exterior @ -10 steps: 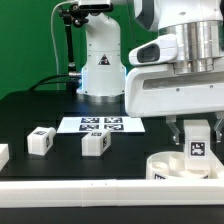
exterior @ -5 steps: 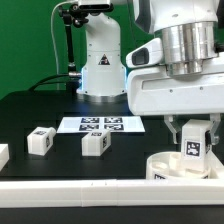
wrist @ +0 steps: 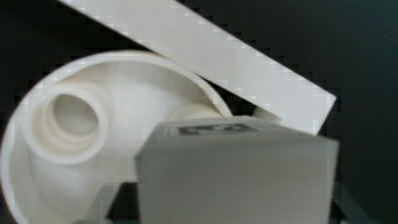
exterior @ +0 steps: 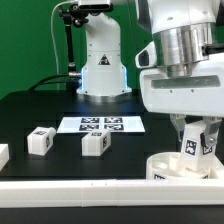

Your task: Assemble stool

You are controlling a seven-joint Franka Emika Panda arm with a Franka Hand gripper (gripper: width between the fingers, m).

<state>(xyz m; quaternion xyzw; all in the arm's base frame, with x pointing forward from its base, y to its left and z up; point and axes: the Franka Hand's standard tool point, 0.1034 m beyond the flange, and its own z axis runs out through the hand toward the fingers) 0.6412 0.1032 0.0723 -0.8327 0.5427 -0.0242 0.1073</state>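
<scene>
White leg (exterior: 196, 150) pinched in the gripper (exterior: 197, 138); seemingly twisted since, above the seat (exterior: 163, 168).

**A:** What lies where on the surface (exterior: 30, 112)?

**B:** Toward the exterior view's left, a loose leg (exterior: 40, 140) sits with a second leg (exterior: 95, 144) to its right, the two apart. The marker board (exterior: 100, 125) lies just behind them.

**A:** And the right?

**B:** The seat (exterior: 170, 166) sits front right, behind the rail (exterior: 80, 188). A third leg (exterior: 192, 148) stands upright over it, between the end effector's (exterior: 195, 140) fingers.

arm (exterior: 185, 60) reaching down; wrist vertical | gripper (exterior: 196, 138) low; jaws closed on leg (exterior: 192, 150)
</scene>
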